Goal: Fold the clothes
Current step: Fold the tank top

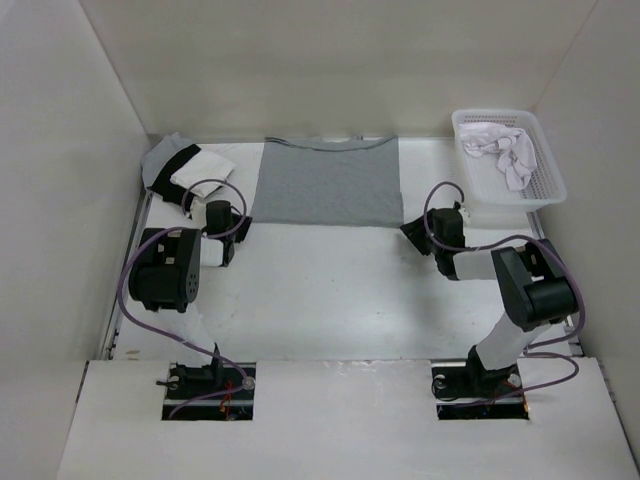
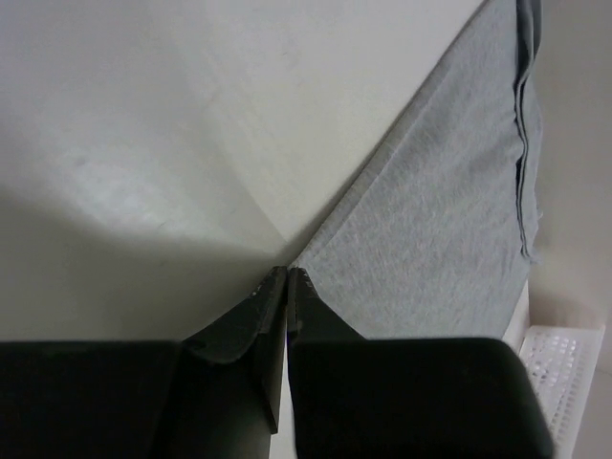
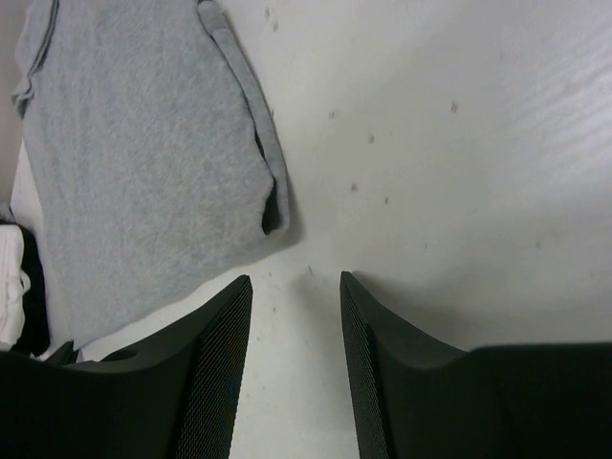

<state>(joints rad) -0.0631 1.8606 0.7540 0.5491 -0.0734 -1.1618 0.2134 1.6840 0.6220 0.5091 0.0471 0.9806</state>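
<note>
The heather-grey knit tank top [image 1: 330,182] lies flat at the white counter's [image 1: 330,290] far middle, seemingly part-folded. My left gripper [image 2: 288,273] has jaws clenched on its near corner. The right gripper [image 3: 295,282], jaws released, hangs beside the other. I judge more folds remain.

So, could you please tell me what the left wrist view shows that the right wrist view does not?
Only the left wrist view shows the left gripper up close, shut right at a corner of the grey tank top; whether it pinches fabric is unclear. It also catches part of the white basket. Only the right wrist view shows the right gripper, open over the white table beside another corner, plus the edge of the black and white stack. Both show the tank top spread on the table.
</note>
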